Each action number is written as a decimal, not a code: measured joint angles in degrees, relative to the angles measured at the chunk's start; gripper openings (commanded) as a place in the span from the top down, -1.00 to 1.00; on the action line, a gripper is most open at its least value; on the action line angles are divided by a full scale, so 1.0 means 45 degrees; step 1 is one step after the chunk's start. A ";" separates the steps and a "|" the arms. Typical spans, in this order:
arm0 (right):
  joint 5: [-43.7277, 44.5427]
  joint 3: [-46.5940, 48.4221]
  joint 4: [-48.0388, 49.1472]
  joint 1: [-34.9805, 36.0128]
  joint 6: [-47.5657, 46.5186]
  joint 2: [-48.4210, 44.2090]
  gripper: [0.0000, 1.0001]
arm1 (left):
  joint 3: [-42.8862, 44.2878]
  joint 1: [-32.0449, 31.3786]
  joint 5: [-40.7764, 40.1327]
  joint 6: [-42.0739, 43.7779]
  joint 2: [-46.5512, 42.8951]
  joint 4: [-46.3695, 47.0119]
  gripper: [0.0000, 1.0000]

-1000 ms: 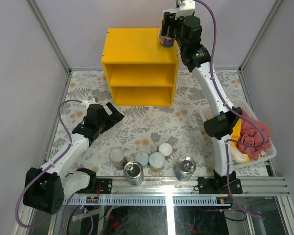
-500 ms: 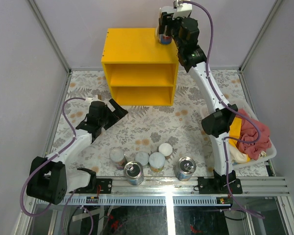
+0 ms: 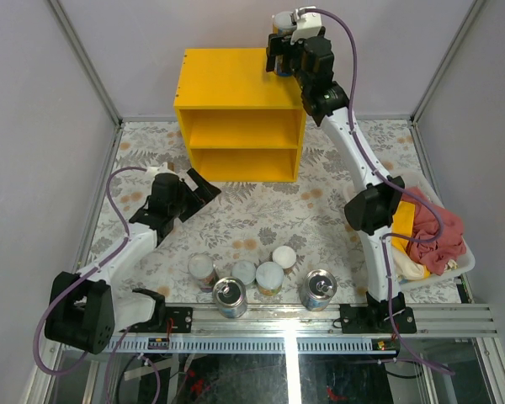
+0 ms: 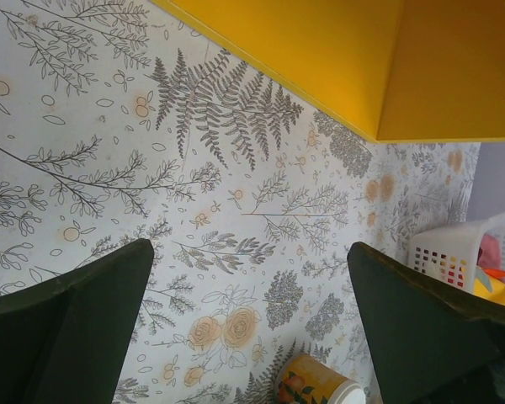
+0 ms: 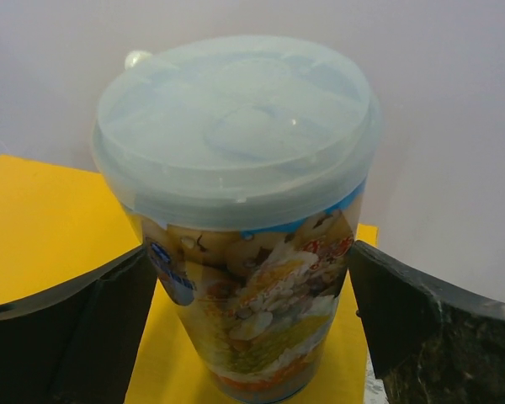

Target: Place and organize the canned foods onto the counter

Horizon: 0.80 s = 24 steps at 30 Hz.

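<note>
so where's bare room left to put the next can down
Most of the counter top is bare: everything left of the can at its back right corner. Both shelves look bare too. The table between counter and the six cans is open. Crowded: those cans, bunched at the near edge, and the basket on the right.

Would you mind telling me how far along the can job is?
Done: one can stands on top of the counter, at its far right corner. In hand: the right tool flanks it, jaws open; the left tool hangs open and empty. Left: six cans on the table near the arm bases.
</note>
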 measured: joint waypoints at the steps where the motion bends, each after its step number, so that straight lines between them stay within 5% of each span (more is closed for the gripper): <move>1: -0.0005 -0.0063 0.0010 0.0005 0.0000 -0.0005 -0.99 | 0.0000 0.0000 0.0010 -0.0019 -0.0049 0.0000 -1.00; 12: -0.0010 -0.1826 0.0015 0.0005 0.0034 -0.0709 -0.99 | 0.0214 0.0277 0.0063 -0.0641 -0.0345 0.0364 -1.00; 24: -0.0010 -0.4707 0.0709 0.0010 0.0097 -0.3589 -0.99 | -0.0102 0.0534 0.0165 -0.4381 0.0991 0.5149 -1.00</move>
